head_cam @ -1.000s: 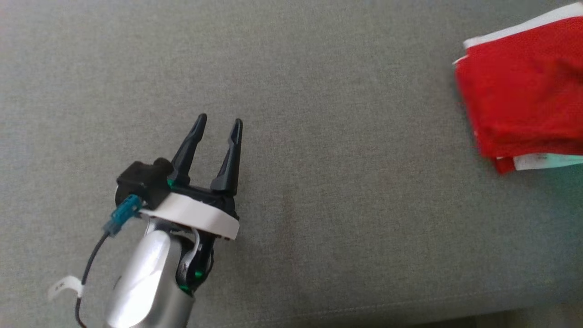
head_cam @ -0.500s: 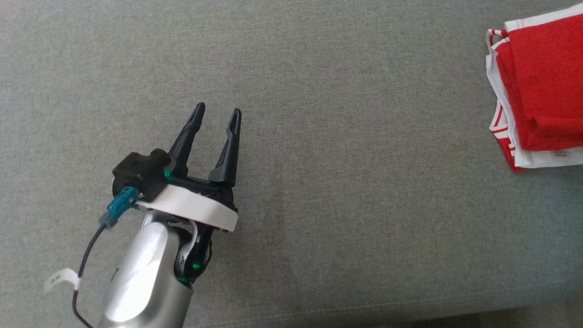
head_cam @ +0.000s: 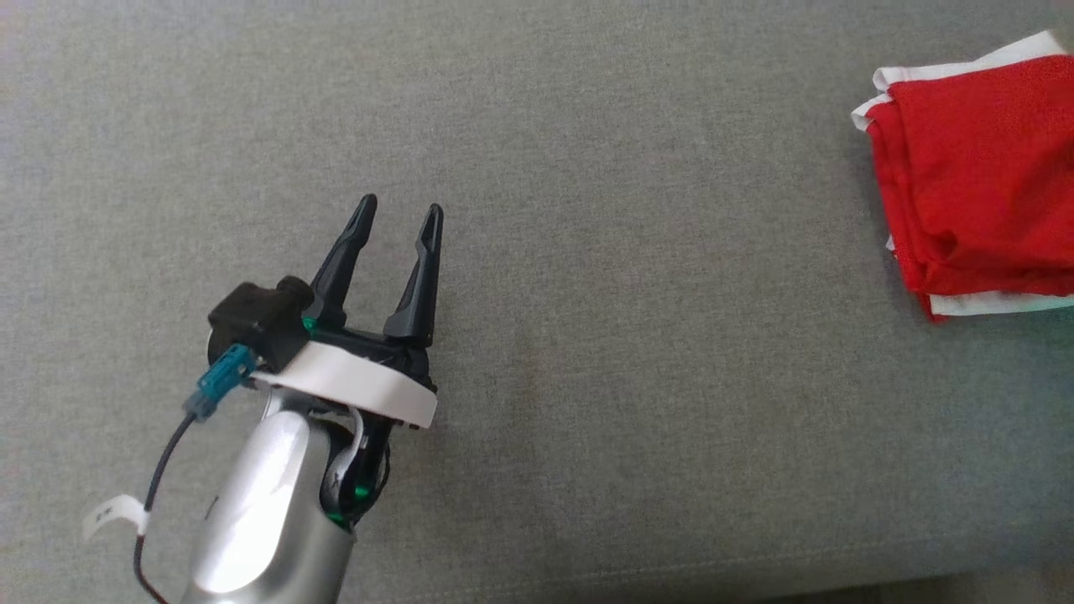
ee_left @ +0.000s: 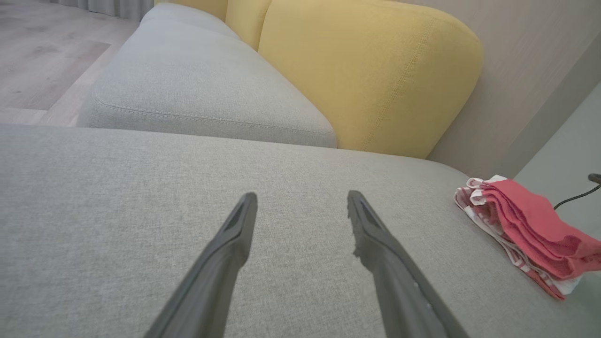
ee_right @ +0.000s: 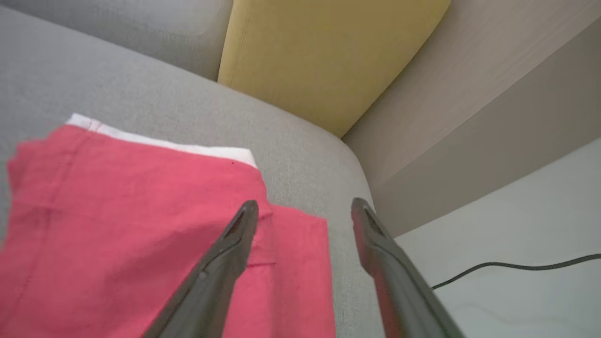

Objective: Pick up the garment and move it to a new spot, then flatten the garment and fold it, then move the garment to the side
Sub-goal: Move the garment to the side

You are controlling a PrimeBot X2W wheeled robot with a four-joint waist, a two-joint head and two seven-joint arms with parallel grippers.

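Grey seat cushion [head_cam: 587, 335] is taken as the reference. The folded red garment [head_cam: 982, 176] is laid at its right end. Over its left part the left gripper [head_cam: 401, 205] is held spread and empty. Over its right end the right gripper [ee_right: 305, 204], clamped a second ago, is now parted; the garment is judged released, with placement complete.

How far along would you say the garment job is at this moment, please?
Done, it seems: the red garment lies folded at the right end of the grey cushion. In hand: the right gripper hangs open just over it, gripping nothing; the left gripper is open above bare cushion. Left: probably only pulling the arms away.
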